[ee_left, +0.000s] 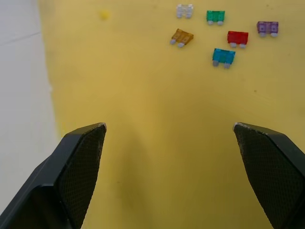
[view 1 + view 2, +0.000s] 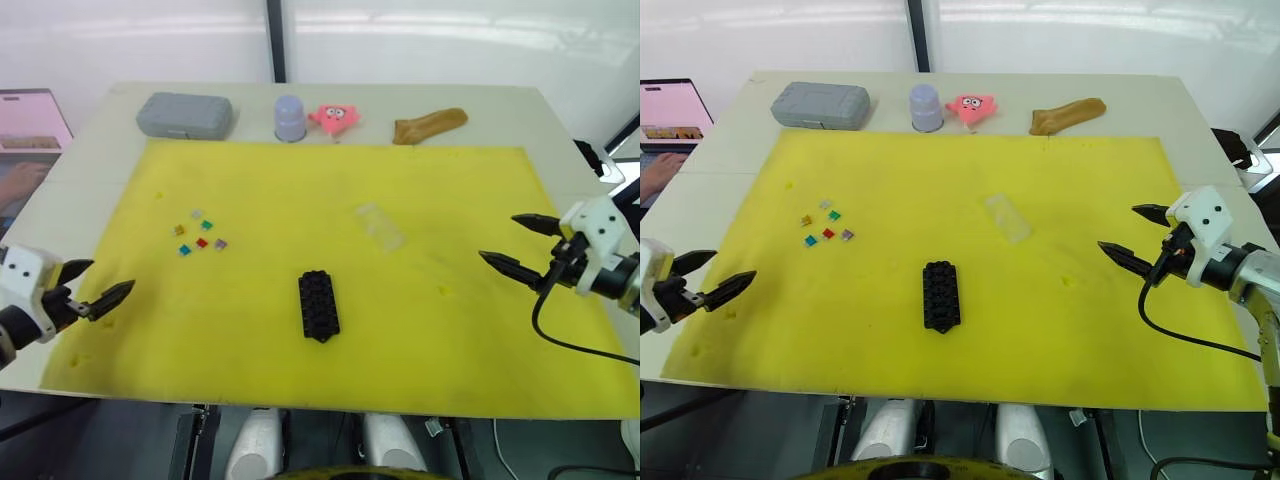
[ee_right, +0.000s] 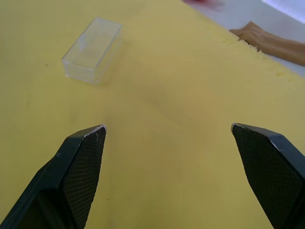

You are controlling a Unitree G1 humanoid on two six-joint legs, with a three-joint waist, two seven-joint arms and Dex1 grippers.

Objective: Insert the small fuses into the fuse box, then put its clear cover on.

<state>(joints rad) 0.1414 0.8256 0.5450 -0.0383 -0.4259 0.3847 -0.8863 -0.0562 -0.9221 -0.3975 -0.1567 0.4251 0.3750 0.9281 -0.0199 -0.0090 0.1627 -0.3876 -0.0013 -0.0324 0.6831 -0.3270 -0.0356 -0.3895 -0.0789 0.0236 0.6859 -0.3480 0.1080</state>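
Several small fuses [image 2: 200, 236] lie scattered on the left part of the yellow mat [image 2: 420, 190]; the left wrist view shows them as red [image 1: 237, 37], green [image 1: 215, 17], teal [image 1: 223, 57], orange [image 1: 182, 37], purple [image 1: 267, 27] and grey [image 1: 184, 10]. The black fuse box [image 2: 318, 305] sits near the mat's front centre, its slots empty. The clear cover [image 2: 380, 226] lies right of centre, also seen as the clear cover [image 3: 92, 50] in the right wrist view. My left gripper [image 2: 98, 285] hovers open at the mat's left edge. My right gripper [image 2: 520, 244] is open over the right side, empty.
Along the table's back edge stand a grey case [image 2: 185, 115], a lavender cup [image 2: 290, 118], a pink star toy [image 2: 335, 117] and a tan rubbery piece [image 2: 430, 125]. A laptop [image 2: 668, 110] with a person's hand on it sits beyond the left edge.
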